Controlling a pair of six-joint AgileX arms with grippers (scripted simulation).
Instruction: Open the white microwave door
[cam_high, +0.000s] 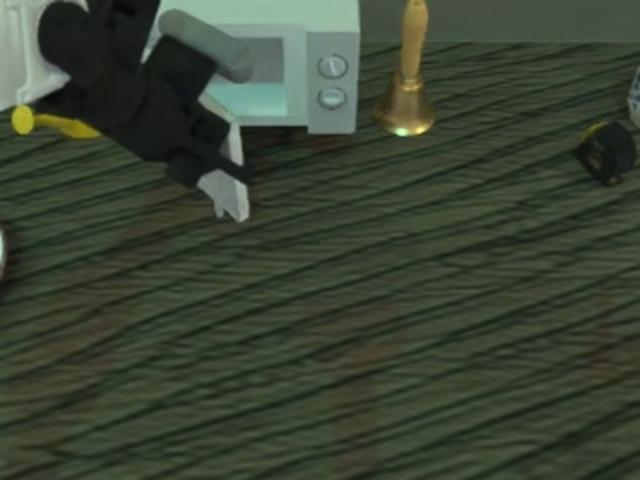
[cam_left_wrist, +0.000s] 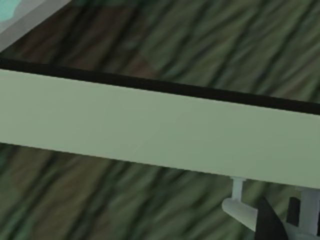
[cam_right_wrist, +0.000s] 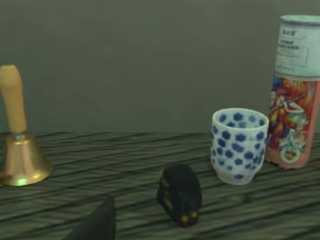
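Up at the far left of the table, seen from above, sits the white microwave, its cavity showing pale blue and the two-knob panel on its right. Left arm reaches across its front, the left claw low over the table with white fingers pointing down; whether they are spread or pinching I cannot tell from here. A brass bell stands just right of the microwave, a black tape measure well off to the right.

Over to the left wrist view: the white microwave door fills the picture edge-on, swung out over the table, its handle right beside a dark claw finger.

Right wrist view: bell, tape measure, a blue-flowered cup and a printed can; the right claw barely shows at the edge, and I cannot tell its state.
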